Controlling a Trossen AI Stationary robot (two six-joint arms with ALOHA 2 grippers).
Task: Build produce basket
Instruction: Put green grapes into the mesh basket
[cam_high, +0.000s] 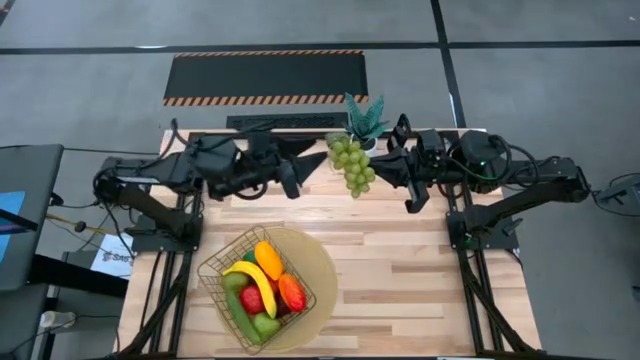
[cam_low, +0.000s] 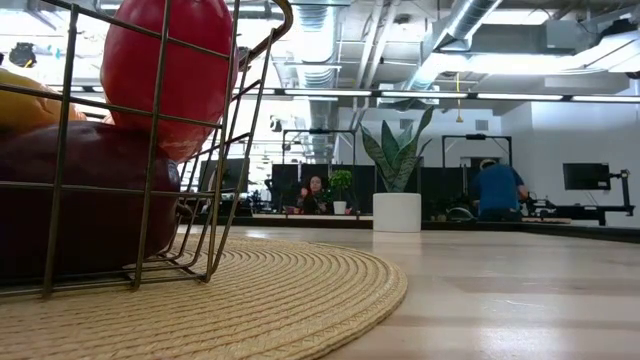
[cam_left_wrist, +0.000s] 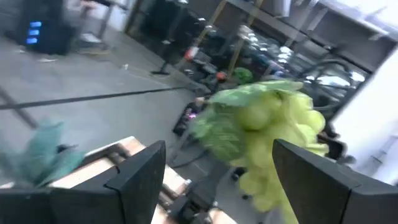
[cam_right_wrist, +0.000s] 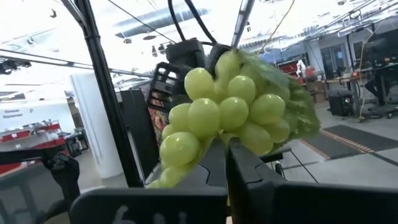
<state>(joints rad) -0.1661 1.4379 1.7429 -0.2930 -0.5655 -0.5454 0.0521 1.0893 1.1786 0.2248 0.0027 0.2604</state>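
Green grapes (cam_high: 352, 163): held aloft at the table's far edge, beside the potted plant (cam_high: 366, 119), clamped in the right tool (cam_high: 385, 166). Left tool (cam_high: 310, 165): fingers parted, empty, close by. Basket (cam_high: 215, 268): on round mat (cam_high: 322, 262), near edge, filled with produce (cam_high: 262, 283).

Bare table (cam_high: 420, 270) right of basket (cam_high: 215, 280), grapes (cam_high: 352, 165) and potted plant (cam_high: 366, 122) crowding far edge between both arms

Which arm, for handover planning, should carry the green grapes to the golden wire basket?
Left, probably: the golden wire basket sits on its side, and the left gripper's open jaws face the green grape bunch.
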